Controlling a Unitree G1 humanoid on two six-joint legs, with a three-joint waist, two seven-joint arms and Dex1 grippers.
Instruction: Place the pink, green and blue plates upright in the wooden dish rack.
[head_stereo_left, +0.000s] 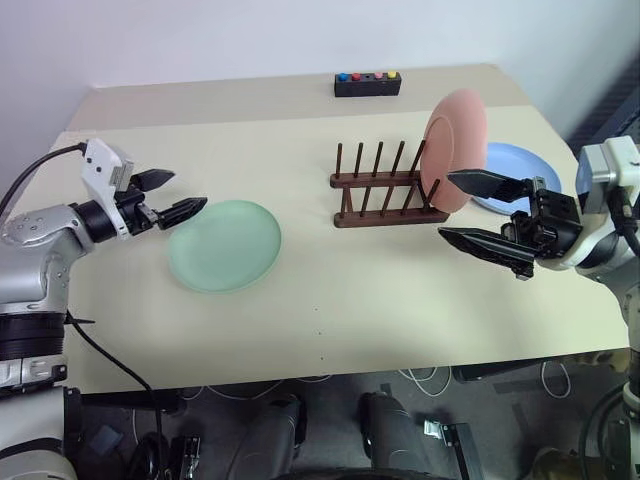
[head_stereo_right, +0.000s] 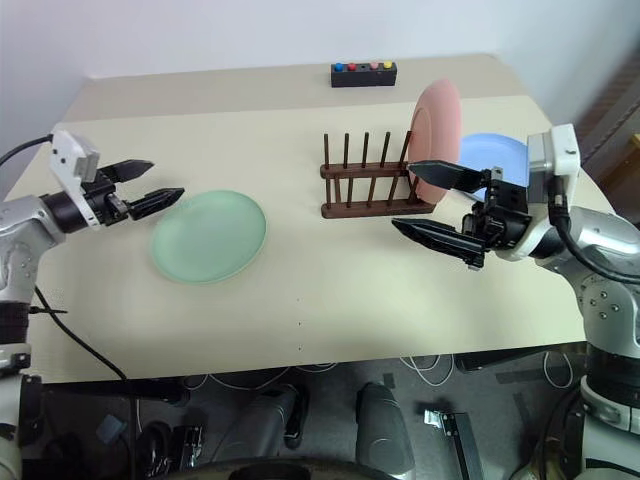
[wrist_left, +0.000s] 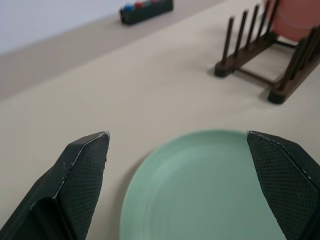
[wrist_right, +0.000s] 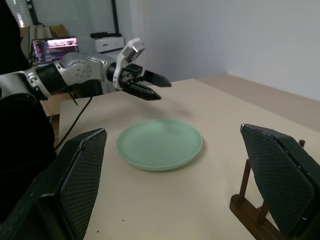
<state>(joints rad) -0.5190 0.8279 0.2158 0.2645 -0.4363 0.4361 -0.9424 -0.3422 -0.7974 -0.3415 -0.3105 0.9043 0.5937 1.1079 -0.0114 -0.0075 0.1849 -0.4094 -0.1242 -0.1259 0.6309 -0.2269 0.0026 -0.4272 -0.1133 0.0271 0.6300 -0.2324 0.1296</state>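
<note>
Pink plate (head_stereo_left: 455, 148) is stood upright at the right end of the wooden dish rack (head_stereo_left: 385, 187), held between the last pegs, leaning slightly. Remaining peg slots of the rack are seen unfilled. Green plate (head_stereo_left: 224, 245) is laid flat on the beige table (head_stereo_left: 300, 310), left of the rack and well apart from it. Blue plate (head_stereo_left: 515, 174) is laid flat on the table just behind and right of the pink plate, partly hidden by it and by the right arm.

Left gripper (head_stereo_left: 168, 196) is held above the table at the left edge of the green plate, fingers spread wide, nothing between them; contact with the plate is not seen. In the left wrist view the green plate (wrist_left: 205, 190) is framed between the two black fingertips (wrist_left: 85, 170), with the rack (wrist_left: 265, 55) beyond.

Right gripper (head_stereo_left: 478, 212) is held in the air just in front of the pink plate and rack end, pointed toward the robot's left, jaws spread wide and empty. In the right wrist view the left gripper (wrist_right: 150, 86) is seen past the green plate.

Black box with coloured buttons (head_stereo_left: 367, 83) is set at the far table edge, behind the rack.
</note>
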